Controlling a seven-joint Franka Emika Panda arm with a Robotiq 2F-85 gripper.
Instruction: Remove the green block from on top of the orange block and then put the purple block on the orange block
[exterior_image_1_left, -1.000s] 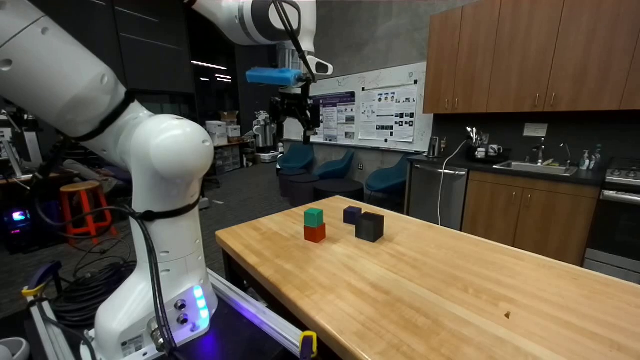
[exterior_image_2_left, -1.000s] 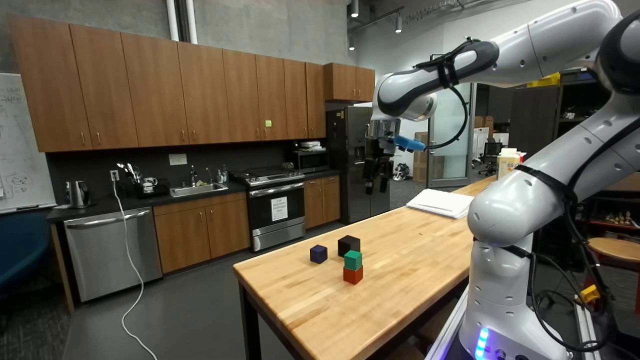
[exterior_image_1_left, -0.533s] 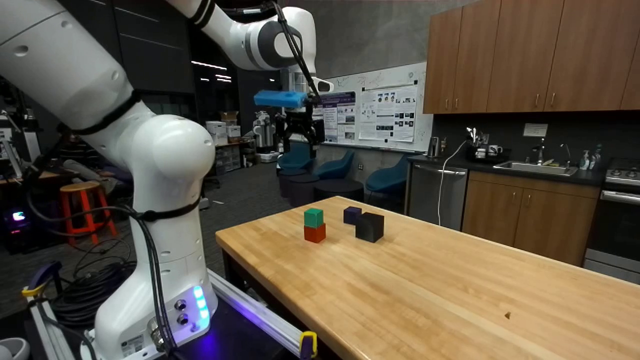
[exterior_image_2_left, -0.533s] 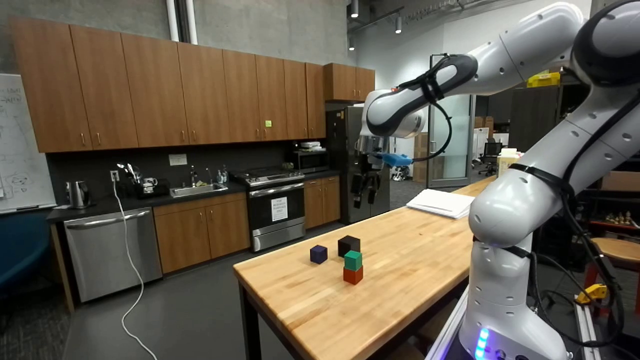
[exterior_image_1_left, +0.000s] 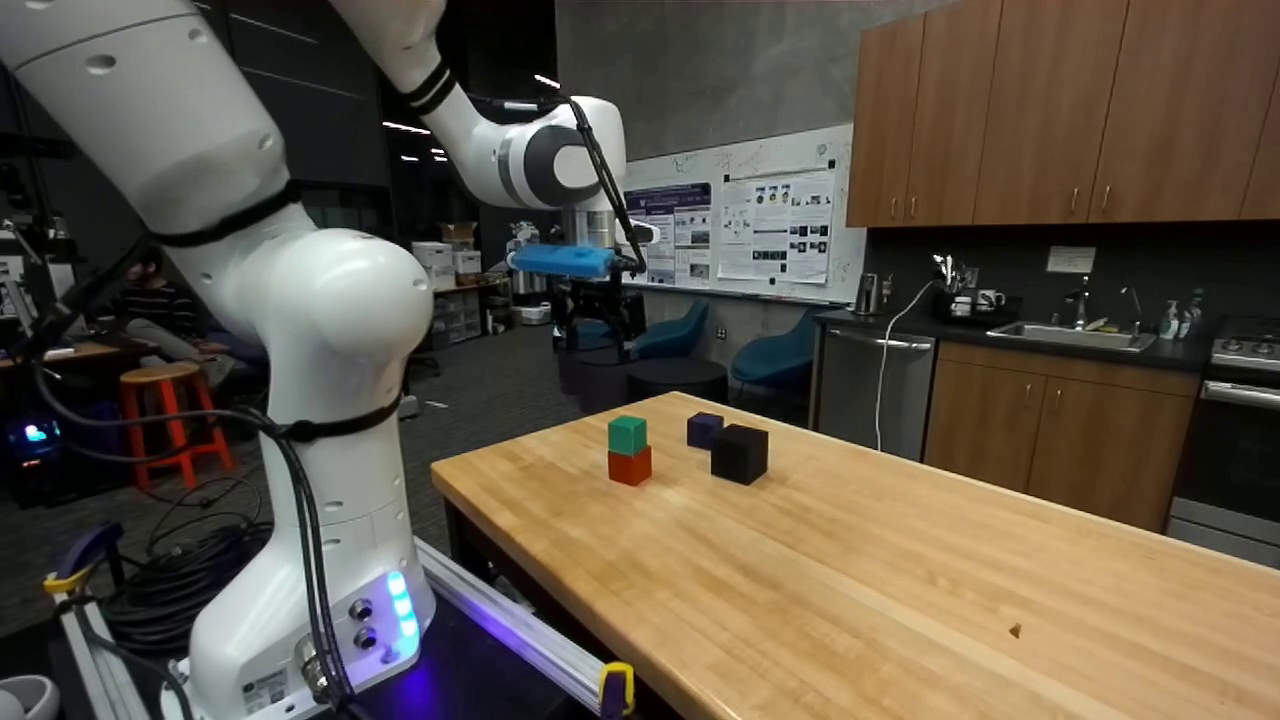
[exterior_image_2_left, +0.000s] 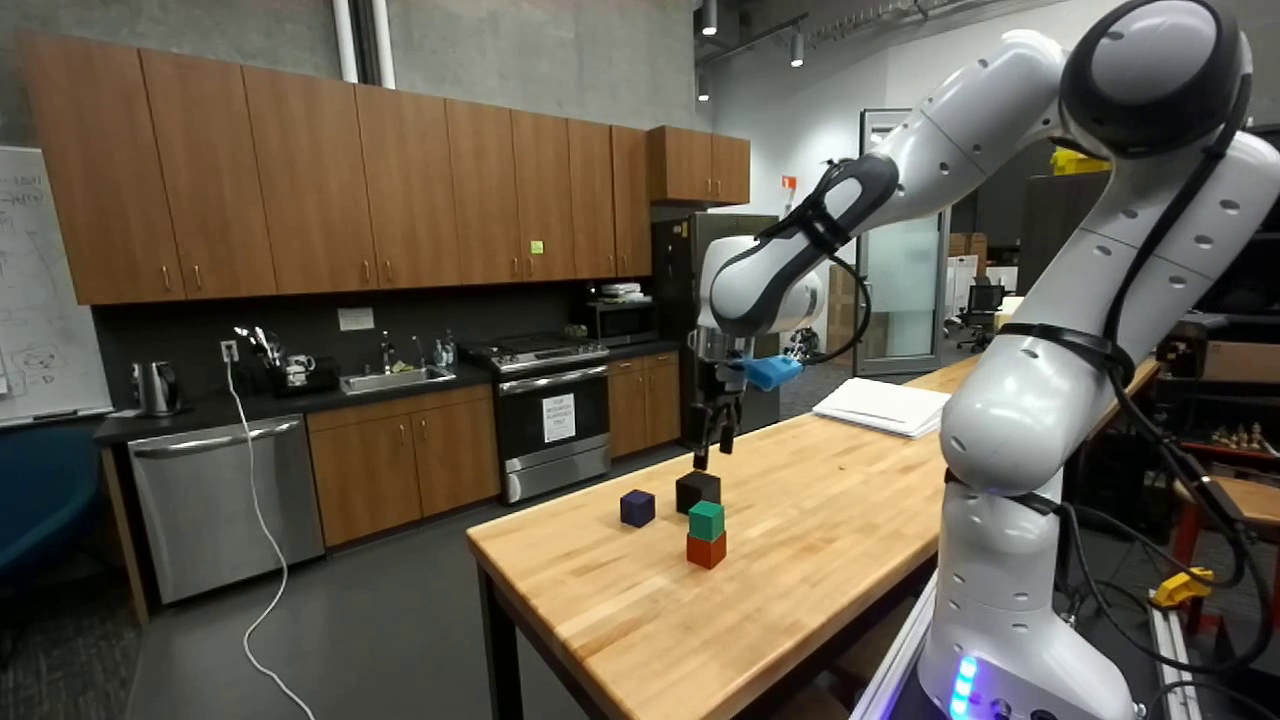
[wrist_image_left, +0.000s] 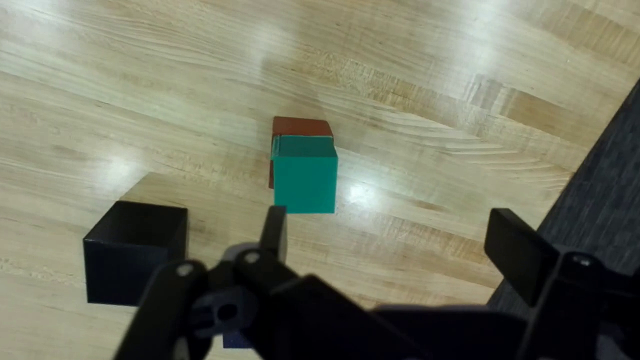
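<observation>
1. Since the earlier frame, the arm (exterior_image_1_left: 345, 300) has been lowered toward the table (exterior_image_1_left: 850, 580).
2. The gripper (wrist_image_left: 392, 240) is held above the table, and its fingers are spread wide apart.
3. The black cube (exterior_image_1_left: 739, 455) is placed on the table.
4. The orange block (exterior_image_1_left: 629, 467) is placed near it, under the green block (exterior_image_1_left: 627, 436).
5. The purple block (exterior_image_2_left: 637, 508) is placed near the black cube, a gap being left between.

Black claw (wrist_image_left: 387, 225), downward and wide agape
</observation>
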